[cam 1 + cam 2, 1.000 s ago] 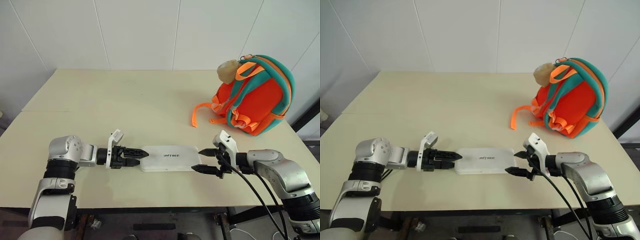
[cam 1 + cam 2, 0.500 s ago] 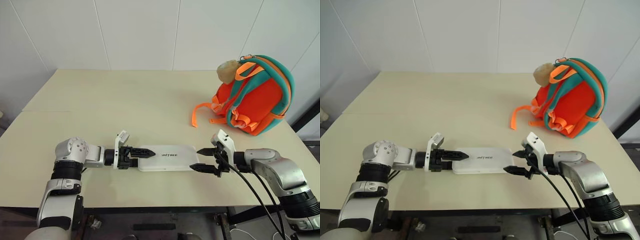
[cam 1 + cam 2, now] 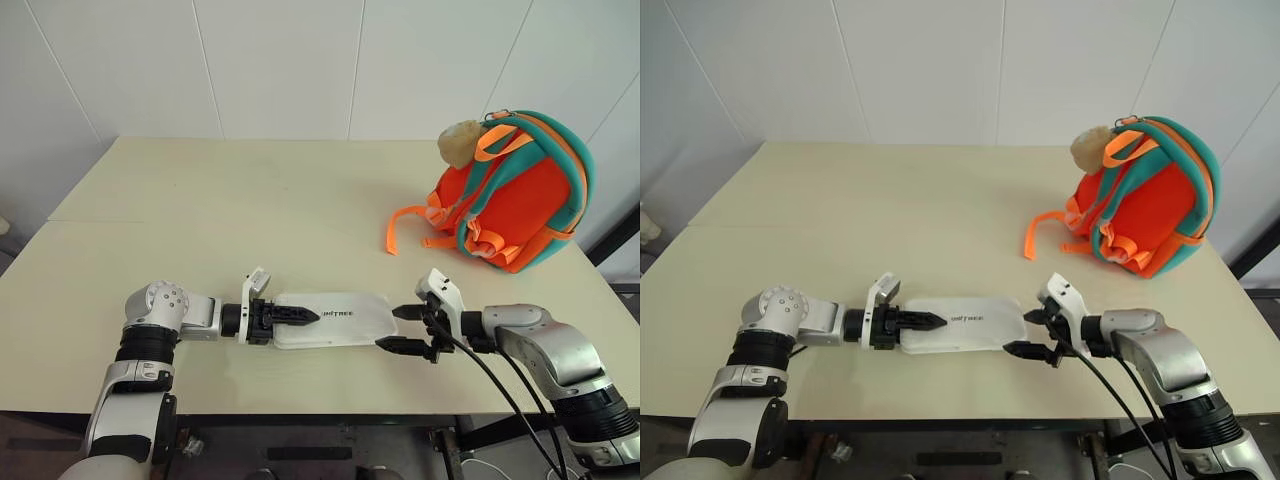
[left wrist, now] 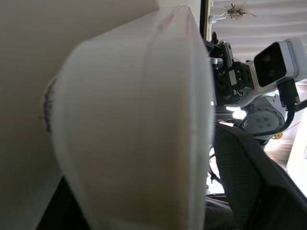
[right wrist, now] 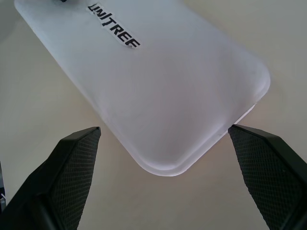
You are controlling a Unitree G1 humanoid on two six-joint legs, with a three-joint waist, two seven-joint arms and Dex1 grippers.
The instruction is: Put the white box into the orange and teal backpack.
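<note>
Box (image 3: 335, 320) lies flat on the surface (image 3: 250, 215), near its front edge, between the two claws, lettering up. Backpack (image 3: 510, 190) stands well apart at the far right, unchanged from a second ago.

A second ago the left claw (image 3: 300, 315) sat at the box's left end with its tips just reaching the edge. Since then it has slid in along the box, and its upper finger now lies over the top of the left end. The jaws have narrowed over that second and look pinched onto that end, though whether the grip is firm I cannot tell. In the left wrist view the box's end sits right against the camera.

The right claw (image 3: 400, 329) has barely moved. Its jaws stand wide apart, one fingertip (image 5: 79, 158) on each side of the box's right end, holding nothing and not touching it. The box itself has stayed about where it was.
</note>
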